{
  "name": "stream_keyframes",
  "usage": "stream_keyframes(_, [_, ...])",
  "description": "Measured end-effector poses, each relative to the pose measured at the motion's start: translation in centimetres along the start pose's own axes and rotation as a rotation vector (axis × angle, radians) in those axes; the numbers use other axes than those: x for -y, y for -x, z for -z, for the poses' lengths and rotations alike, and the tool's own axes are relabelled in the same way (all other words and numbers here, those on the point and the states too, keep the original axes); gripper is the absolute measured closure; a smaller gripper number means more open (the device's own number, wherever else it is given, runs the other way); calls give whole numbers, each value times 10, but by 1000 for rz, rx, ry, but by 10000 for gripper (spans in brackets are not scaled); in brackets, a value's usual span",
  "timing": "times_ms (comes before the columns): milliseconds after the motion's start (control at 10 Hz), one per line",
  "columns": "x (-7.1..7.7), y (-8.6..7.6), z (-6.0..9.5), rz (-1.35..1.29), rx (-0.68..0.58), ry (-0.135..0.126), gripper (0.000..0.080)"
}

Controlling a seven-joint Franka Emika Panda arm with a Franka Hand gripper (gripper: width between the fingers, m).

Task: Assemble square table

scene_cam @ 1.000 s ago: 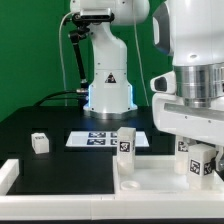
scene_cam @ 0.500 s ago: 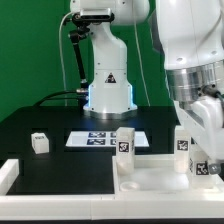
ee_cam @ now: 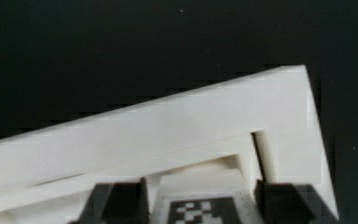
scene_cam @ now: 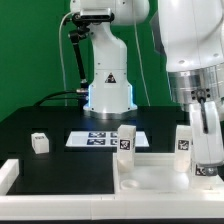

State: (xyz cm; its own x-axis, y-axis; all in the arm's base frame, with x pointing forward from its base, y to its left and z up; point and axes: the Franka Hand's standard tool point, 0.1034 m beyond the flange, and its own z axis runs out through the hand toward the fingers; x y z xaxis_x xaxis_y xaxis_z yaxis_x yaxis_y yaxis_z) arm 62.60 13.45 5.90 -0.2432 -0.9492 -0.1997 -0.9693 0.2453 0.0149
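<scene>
The white square panel [scene_cam: 150, 182] lies underside up at the front of the exterior view's right. Two white tagged legs stand upright on it, one at its far left corner [scene_cam: 125, 140] and one further right [scene_cam: 184, 140]. My gripper [scene_cam: 206, 165] hangs low over the panel's right side. In the wrist view my gripper [ee_cam: 201, 206] is shut on a third tagged leg [ee_cam: 202, 208], with a dark finger [ee_cam: 115, 205] on each side, just above the panel's rim [ee_cam: 194, 120]. Another loose leg [scene_cam: 40, 142] lies on the black table at the left.
The marker board [scene_cam: 100, 139] lies flat behind the panel, in front of the robot base [scene_cam: 108, 95]. A long white bar [scene_cam: 8, 174] edges the black surface at the front left.
My wrist has turned over the panel's right side with the leg in it. The leg's tag, seen facing the exterior camera one second ago, still shows below the fingers.
</scene>
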Motion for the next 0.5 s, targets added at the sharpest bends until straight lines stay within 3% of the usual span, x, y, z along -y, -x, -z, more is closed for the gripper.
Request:
stream_keyframes(100, [0,0,0,8,0,0,439])
stream_keyframes(200, [0,1,0,9,0,0,257])
stream_keyframes(300, [0,0,0,17,0,0,257])
stream_keyframes(400, [-6,-4,7,74,1,-10,184])
stream_keyframes(500, [-20,-19,27,113,2,-35,156])
